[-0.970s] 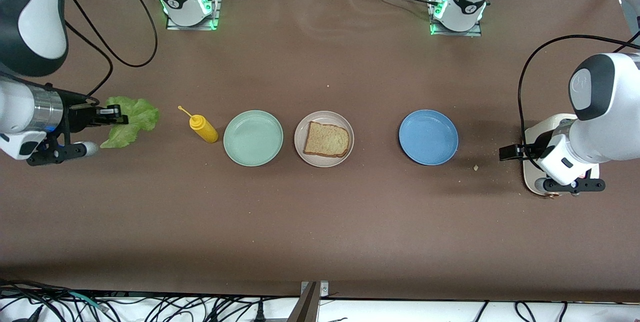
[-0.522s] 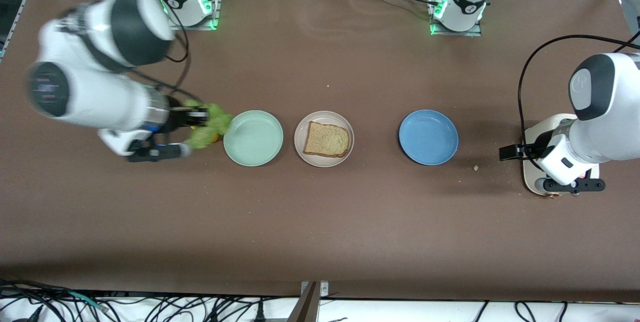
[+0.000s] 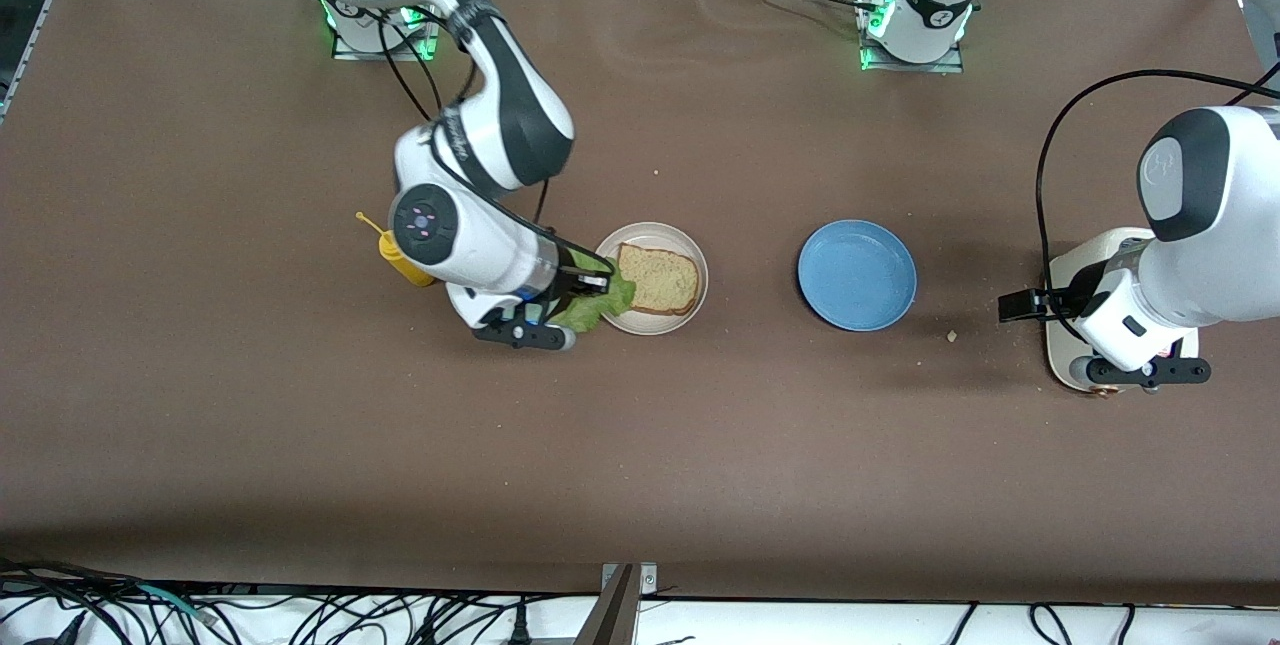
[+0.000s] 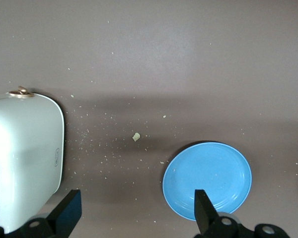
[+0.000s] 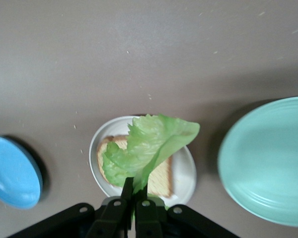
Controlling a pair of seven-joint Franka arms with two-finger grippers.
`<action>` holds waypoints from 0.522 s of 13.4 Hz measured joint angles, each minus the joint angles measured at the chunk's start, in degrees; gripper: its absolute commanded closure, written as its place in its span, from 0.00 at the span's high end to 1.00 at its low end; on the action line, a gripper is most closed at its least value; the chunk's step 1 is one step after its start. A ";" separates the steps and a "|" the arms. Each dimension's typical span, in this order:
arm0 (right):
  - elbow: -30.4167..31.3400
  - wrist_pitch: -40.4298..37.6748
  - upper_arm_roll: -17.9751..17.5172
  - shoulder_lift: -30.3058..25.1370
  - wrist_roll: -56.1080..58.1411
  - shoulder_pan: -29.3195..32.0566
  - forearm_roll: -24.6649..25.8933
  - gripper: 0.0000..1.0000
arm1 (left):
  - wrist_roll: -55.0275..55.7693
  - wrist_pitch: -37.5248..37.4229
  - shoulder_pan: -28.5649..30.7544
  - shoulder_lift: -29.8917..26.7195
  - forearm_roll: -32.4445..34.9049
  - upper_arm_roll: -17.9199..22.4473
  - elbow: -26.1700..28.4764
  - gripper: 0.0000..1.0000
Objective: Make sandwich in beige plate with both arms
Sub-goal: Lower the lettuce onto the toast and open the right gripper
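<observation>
Green lettuce [image 5: 149, 144] — brown bread [image 3: 660, 277] — beige plate [image 3: 690, 250]; blue plate [image 3: 856, 275]; mint-green plate [image 5: 268, 163]; yellow bottle [image 3: 400, 260].

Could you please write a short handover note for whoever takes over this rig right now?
Right gripper: shut on the lettuce leaf, over the beige plate's edge nearest the mint-green plate.
Left gripper: open, empty, waiting over the table between the toaster and the blue plate.
Done: one bread slice lies in the beige plate.
Left: lay the lettuce on the slice, then add a top slice; none is in view.
</observation>
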State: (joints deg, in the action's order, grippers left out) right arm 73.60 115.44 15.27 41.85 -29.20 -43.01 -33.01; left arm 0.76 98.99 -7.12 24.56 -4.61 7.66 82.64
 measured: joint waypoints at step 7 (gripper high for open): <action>-0.02 5.17 -3.49 5.44 -1.18 -0.80 -4.67 0.00 | 0.00 0.00 0.00 0.00 0.00 0.00 0.00 1.00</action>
State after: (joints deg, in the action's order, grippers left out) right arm 73.58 120.61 11.77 47.29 -30.38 -43.81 -37.69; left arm 0.76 98.99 -7.12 24.56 -4.61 7.66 82.64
